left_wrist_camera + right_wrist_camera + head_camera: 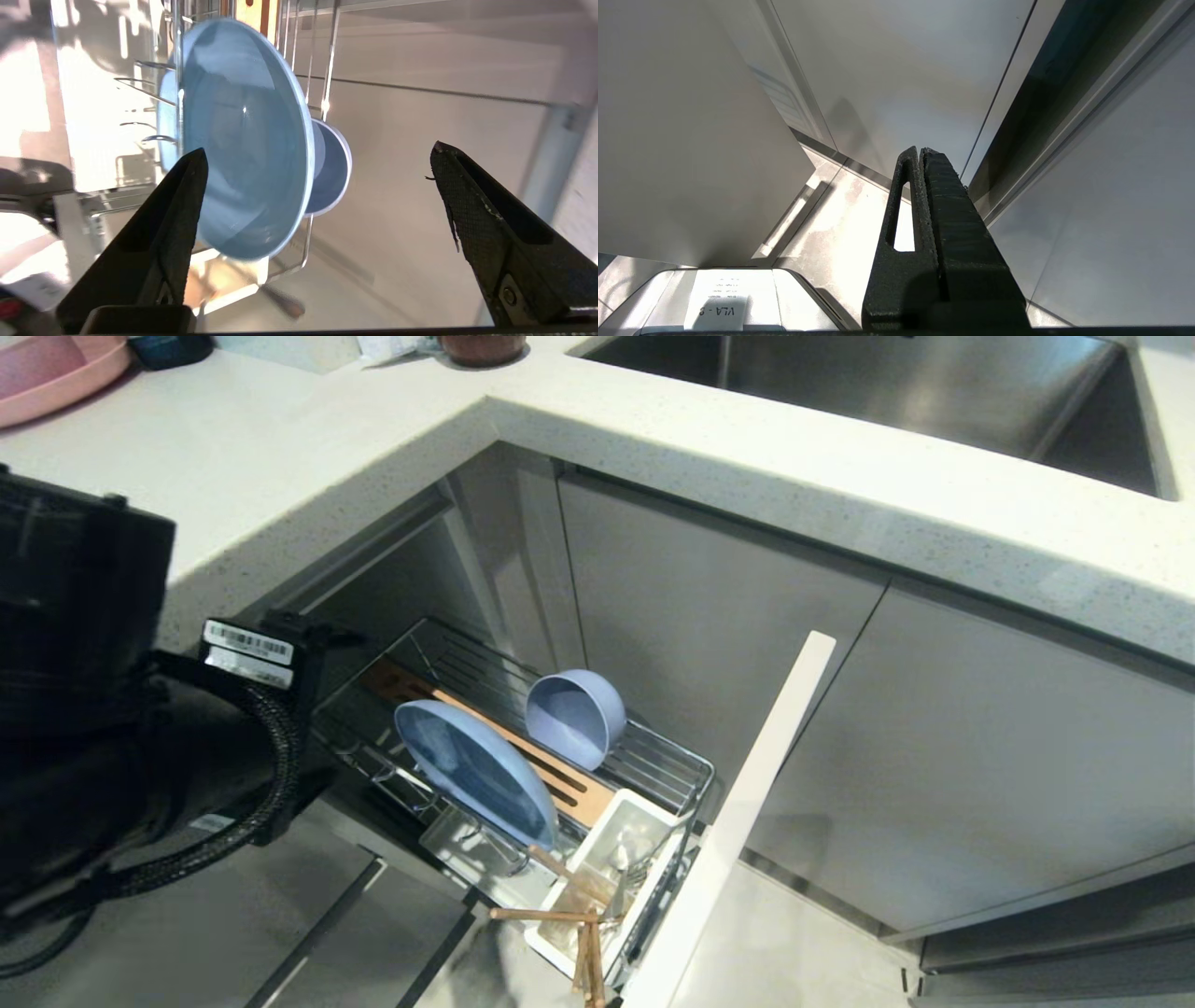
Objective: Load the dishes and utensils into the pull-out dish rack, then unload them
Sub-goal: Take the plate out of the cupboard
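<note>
The pull-out dish rack point(667, 761) stands drawn out from under the counter. The light-blue plate point(476, 770) stands on edge between its prongs, and the light-blue bowl point(574, 714) lies tipped on its side behind it. Wooden-handled cutlery sticks out of the white utensil cup point(644, 826), where silver metal point(635, 875) also glints. My left gripper point(318, 150) is open and empty beside the rack, facing the plate point(243, 140) and bowl point(332, 179), touching neither. My right gripper point(920, 151) is shut on nothing, parked low near the floor.
The rack's cabinet front point(756, 803) juts out at the right of the basket. White counter point(308, 448) runs above, with a steel sink point(887, 383) at the back right and a pink plate point(47, 373) at the far left. Grey cabinet doors point(980, 756) close the right side.
</note>
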